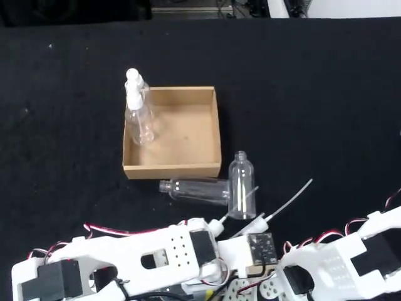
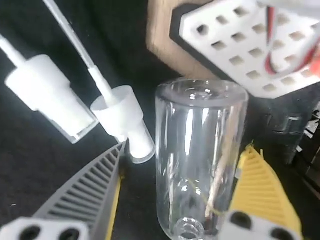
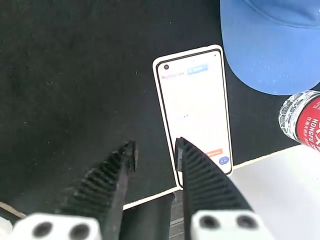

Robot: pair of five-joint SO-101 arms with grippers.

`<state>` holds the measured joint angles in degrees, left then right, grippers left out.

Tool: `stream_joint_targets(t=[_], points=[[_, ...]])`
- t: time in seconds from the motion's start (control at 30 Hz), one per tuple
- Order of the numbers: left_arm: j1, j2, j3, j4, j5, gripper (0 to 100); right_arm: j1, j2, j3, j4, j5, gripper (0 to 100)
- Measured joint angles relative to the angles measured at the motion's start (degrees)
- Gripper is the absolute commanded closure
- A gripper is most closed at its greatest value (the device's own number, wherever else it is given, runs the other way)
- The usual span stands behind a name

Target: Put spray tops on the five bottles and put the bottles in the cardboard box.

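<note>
Blue cap [image 3: 270, 45] and red-labelled bottle [image 3: 302, 122]: cut by the frame edge. Clear bottle [image 2: 200, 160]: neck end cropped. Cardboard box [image 2: 165, 45]: wholly inside the frame.

The table [image 1: 326, 94] is wearing matt black cloth. The cardboard box [image 1: 172, 170] is looking dull and papery. The bottles [image 1: 241, 188] are gleaming, clear glossy plastic; the spray tops [image 2: 122, 117] are showing smooth white plastic. The left claw [image 2: 185, 147] is showing ribbed matt plastic.

Clear bottles [image 1: 242, 185]; white spray tops [image 2: 122, 112]; tan cardboard box [image 1: 172, 170]; black table [image 1: 313, 94]
</note>
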<state>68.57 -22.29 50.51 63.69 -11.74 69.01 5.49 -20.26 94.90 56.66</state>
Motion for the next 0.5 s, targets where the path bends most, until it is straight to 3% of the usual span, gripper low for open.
stream_joint_targets(t=[0.2,0.37,0.5], points=[[-0.09,-0.7,2.37,-1.93,0.0,68,0.0,0.0,0.0,0.0,0.0,88.8],[-0.09,-0.79,2.37,-1.93,0.09,78,0.0,0.0,0.0,0.0,0.0,88.8],[0.35,-0.26,2.37,-0.97,-0.09,79,0.0,0.0,0.0,0.0,0.0,88.8]])
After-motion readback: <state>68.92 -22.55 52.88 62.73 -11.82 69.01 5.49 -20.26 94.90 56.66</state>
